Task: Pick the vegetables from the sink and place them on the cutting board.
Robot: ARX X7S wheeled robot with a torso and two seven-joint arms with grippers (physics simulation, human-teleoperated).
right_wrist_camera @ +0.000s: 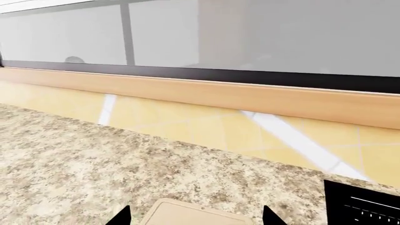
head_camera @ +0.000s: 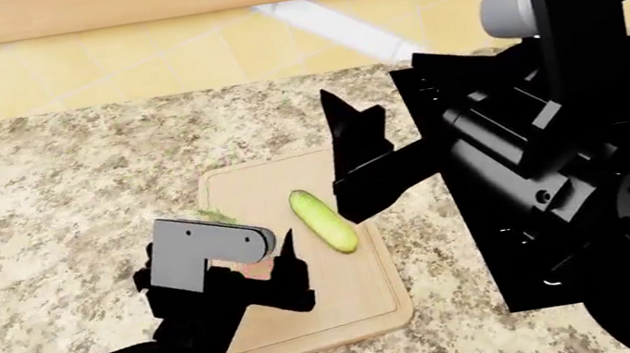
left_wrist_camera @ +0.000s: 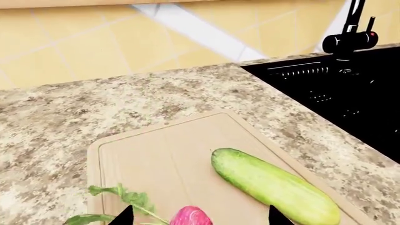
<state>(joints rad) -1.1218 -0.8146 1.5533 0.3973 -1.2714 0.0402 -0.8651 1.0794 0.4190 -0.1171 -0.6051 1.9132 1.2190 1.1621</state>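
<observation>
The cutting board (left_wrist_camera: 162,159) lies on the granite counter left of the black sink (left_wrist_camera: 350,98). On the board rest the light green cucumber (left_wrist_camera: 275,185) and, beside it, the pink-red radish (left_wrist_camera: 190,218) with its green leaves (left_wrist_camera: 122,197). My left gripper (left_wrist_camera: 200,219) hovers over the radish, open, with its fingertips on either side of it. In the head view the cucumber (head_camera: 323,220) lies mid-board, and the radish is mostly hidden under my left wrist. My right gripper (head_camera: 344,158) hangs open and empty above the board's far right edge (right_wrist_camera: 187,213).
A black-and-chrome faucet (left_wrist_camera: 350,37) stands at the sink's back. Yellow tiled wall (right_wrist_camera: 206,126) runs behind the counter, under a wooden trim and cabinets. Speckled granite (head_camera: 45,207) stretches left of the board. My right arm (head_camera: 564,167) covers most of the sink in the head view.
</observation>
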